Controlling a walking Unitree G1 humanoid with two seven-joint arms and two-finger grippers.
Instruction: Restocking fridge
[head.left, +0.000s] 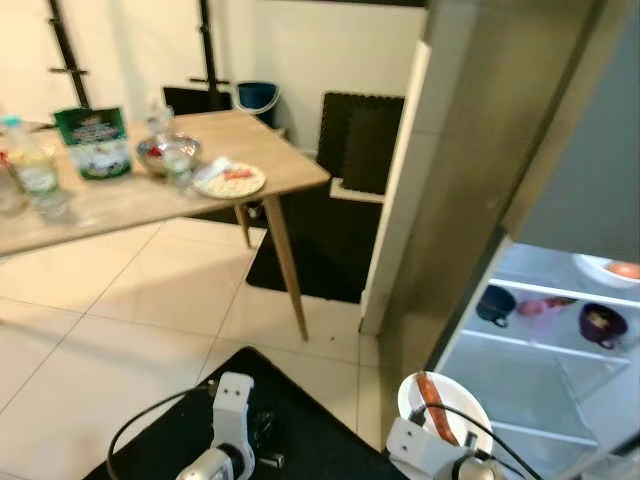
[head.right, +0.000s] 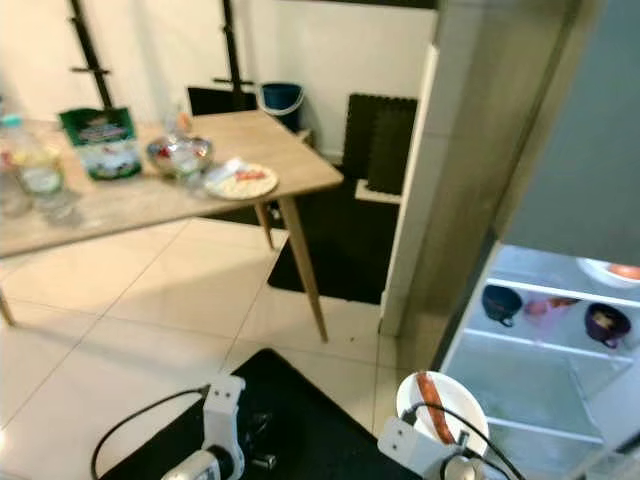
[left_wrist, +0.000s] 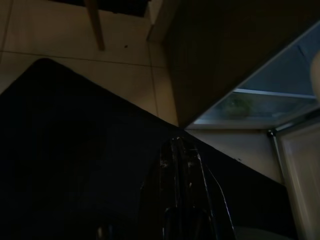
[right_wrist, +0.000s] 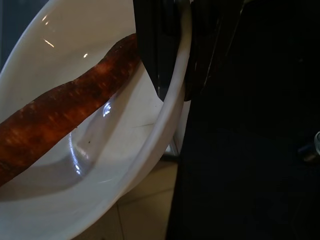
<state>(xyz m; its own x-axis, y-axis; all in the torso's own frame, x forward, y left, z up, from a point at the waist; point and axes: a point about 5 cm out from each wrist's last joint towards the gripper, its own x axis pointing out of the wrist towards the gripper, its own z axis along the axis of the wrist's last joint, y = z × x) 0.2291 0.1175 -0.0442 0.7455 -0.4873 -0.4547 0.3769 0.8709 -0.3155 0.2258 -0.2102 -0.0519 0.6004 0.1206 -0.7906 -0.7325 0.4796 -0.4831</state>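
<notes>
Fridge (head.left: 540, 390): we saw one, lower right of the frame, open, with two dark cups (head.left: 603, 324) on a shelf.
Table (head.left: 290, 170): one, upper left, carrying one green packet (head.left: 93, 141), bottles and a plate of food (head.left: 230, 181).
White plate (head.right: 442, 404): one, bottom right before the fridge, holding one sausage (head.right: 433, 407), long axis running up-frame.
Right gripper (right_wrist: 172, 60): clenched on the white plate's rim.
Left gripper (left_wrist: 182, 170): fingers pressed together over the black mat (head.left: 300, 420).
</notes>
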